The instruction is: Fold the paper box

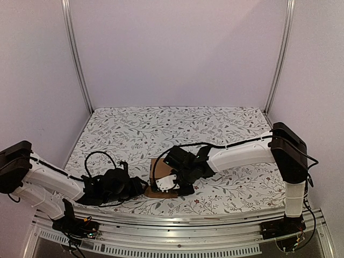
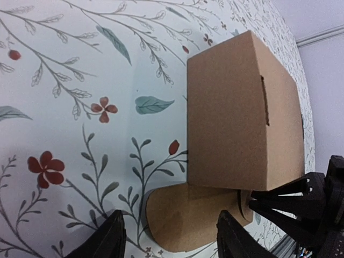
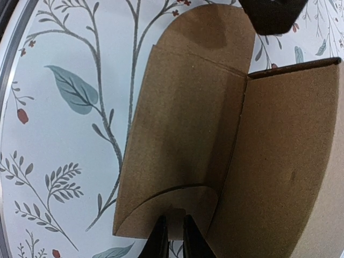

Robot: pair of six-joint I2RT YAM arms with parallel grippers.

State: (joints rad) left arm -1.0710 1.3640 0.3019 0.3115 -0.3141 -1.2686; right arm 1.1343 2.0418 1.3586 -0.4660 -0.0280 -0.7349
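- The paper box (image 2: 236, 107) sits on the flowery table (image 2: 64, 107), near its front edge and between the two arms. It is already box-shaped.
- One open flap (image 2: 183, 220) with a round end is not shut yet. It lies flat on the table and sticks out from the bottom of the box.
- The flap points from the box toward the left gripper (image 2: 172, 228), so its long way runs from one gripper to the other. The fold line where it joins the box runs along that way.
- The left gripper is low, just in front of the flap. Its two fingers are wide apart and hold nothing.
- The right gripper (image 3: 174, 232) is nearer. It is right at the end of the flap away from the left gripper, and its fingers are almost together.
- It looks like it is pinching the thin edge of the flap. The view is very close, so I am not quite sure.
- I think the next move is to close the left gripper on the round end of the flap. The left gripper is in the best spot for that, and the right gripper could keep the box from sliding.
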